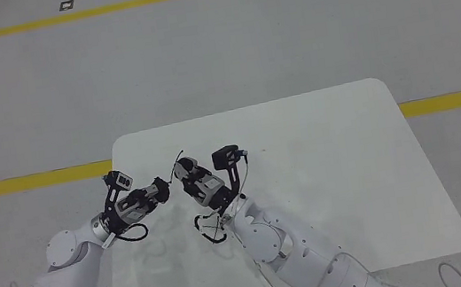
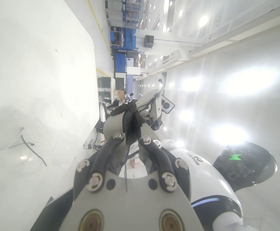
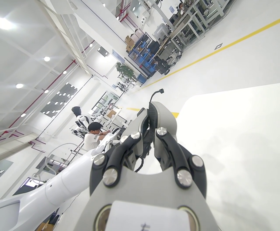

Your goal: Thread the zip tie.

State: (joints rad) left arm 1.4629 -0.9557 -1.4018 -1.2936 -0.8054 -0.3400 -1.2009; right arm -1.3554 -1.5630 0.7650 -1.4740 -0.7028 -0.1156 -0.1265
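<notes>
- From above, we see both arms meeting over the far left part of the white table. The left claw and right claw sit tip to tip, just beside each other and off the surface. A thin black zip tie pokes up from between them.
- At the left wrist, we find the left claw closed. A thin black strand of the zip tie runs back between its fingers, so we take it to be pinching one end.
- At the right wrist, the right claw is closed on the zip tie's strap. The head curls free past its tips, above the table.
- We judge that we are at the lining-up step. Each claw has an end, and we cannot tell whether any strap has entered the head. The next move calls for steering the tail square onto the small slot. It then has to be pushed through without either end twisting or slipping.
</notes>
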